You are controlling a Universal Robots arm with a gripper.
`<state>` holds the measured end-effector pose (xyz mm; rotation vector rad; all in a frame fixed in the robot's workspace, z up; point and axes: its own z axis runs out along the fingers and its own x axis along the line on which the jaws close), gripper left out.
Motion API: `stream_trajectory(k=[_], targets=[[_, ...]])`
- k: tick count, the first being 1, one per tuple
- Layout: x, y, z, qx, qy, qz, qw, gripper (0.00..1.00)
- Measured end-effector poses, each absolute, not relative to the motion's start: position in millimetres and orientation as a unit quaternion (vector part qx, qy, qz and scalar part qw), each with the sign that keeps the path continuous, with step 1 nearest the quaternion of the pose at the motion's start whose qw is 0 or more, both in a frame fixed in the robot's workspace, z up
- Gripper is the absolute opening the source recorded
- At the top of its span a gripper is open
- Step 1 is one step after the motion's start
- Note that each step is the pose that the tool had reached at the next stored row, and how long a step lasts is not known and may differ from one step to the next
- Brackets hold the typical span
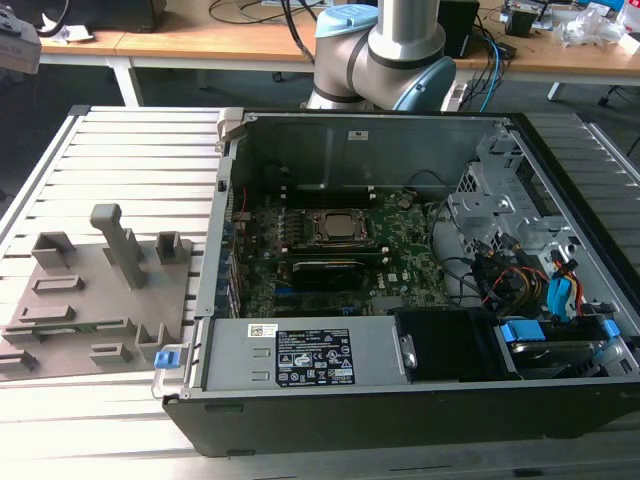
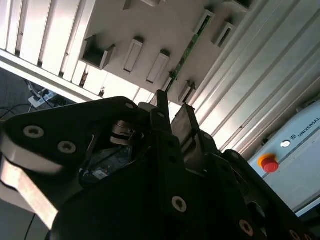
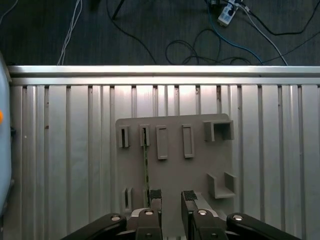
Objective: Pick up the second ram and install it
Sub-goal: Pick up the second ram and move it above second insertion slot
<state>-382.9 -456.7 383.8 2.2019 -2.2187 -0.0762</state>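
The second ram [image 3: 146,165] is a thin green stick standing on edge in two slotted holders of the grey fixture plate [image 3: 200,165]. In the second wrist view the ram [image 2: 187,52] runs slantwise across the plate [image 2: 165,25]. My gripper [image 3: 172,195] hovers above the plate, open, with nothing between its black fingertips [image 3: 155,194]. The ram lies just beside one fingertip, outside the gap. From the second wrist view the gripper [image 2: 175,111] is seen from behind. The exterior view has the plate [image 1: 100,290] on its left, with the green motherboard [image 1: 400,250] inside the open computer case.
The open case [image 1: 400,400] holds a CPU socket [image 1: 340,228], a power supply [image 1: 310,358], cables and a drive cage [image 1: 490,200]. Upright grey blocks [image 1: 120,240] stand on the fixture plate. The ribbed metal table [image 3: 65,150] ends at an edge, with floor cables [image 3: 200,40] beyond.
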Motion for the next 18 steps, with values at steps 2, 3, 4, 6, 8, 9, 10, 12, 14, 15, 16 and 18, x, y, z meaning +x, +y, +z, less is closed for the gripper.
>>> stream_trajectory(k=[2,3,4,6,8,9,10,12,14,15,16,18], targets=[[-383,-457,382,0.704,-0.71,-0.024,0.007,0.3],[-383,-457,381,0.704,-0.71,-0.024,0.007,0.3],[-383,-457,380,0.704,-0.71,-0.024,0.007,0.3],[-383,-457,375,0.704,-0.71,-0.024,0.007,0.3],[-383,-457,373,0.704,-0.71,-0.024,0.007,0.3],[-383,-457,372,0.704,-0.71,-0.024,0.007,0.3],[-383,-457,371,0.704,-0.71,-0.024,0.007,0.3],[-383,-457,370,0.704,-0.71,-0.024,0.007,0.3],[-383,-457,368,0.704,-0.71,-0.024,0.007,0.3],[-383,-457,368,0.704,-0.71,-0.024,0.007,0.3],[-383,-457,367,0.704,-0.71,-0.024,0.007,0.3],[-383,-457,366,0.704,-0.71,-0.024,0.007,0.3]])
